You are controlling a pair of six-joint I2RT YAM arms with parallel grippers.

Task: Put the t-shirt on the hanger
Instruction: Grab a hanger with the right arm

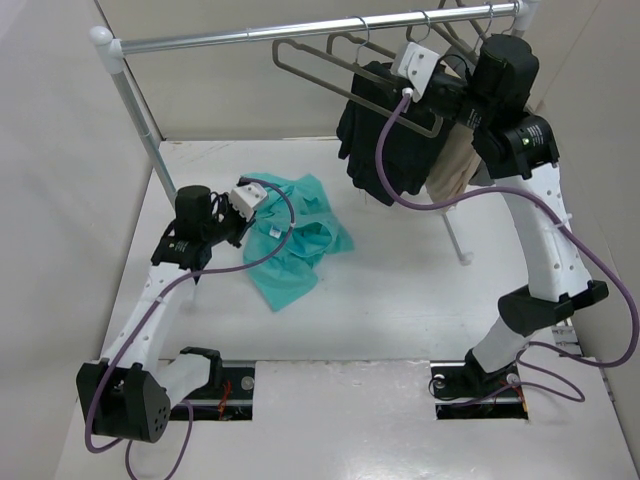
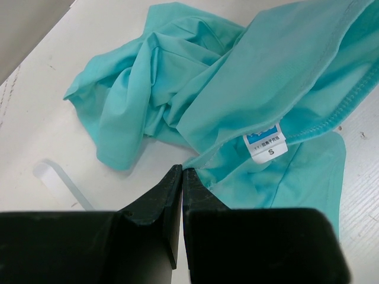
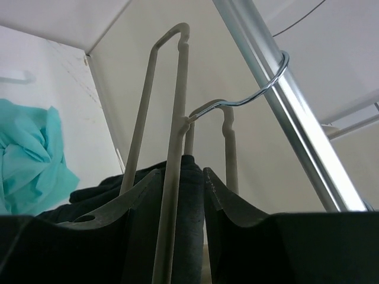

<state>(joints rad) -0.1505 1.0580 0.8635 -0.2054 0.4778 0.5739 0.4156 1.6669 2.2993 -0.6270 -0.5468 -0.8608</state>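
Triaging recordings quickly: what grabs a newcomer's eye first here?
A crumpled teal t-shirt lies on the white table left of centre, the shut left gripper at its edge. Up at the rail, the right gripper straddles a bare grey hanger beside a hanging black garment.

Right pincer (image 3: pixel 182 174) straddling hanger (image 3: pixel 180 89) bar, black garment (image 3: pixel 192 192) alongside, t-shirt (image 3: pixel 29 154) at left

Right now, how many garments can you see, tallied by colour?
Teal t-shirt: 1
Black garment: 1
Tan garment: 1
Total: 3 garments in view
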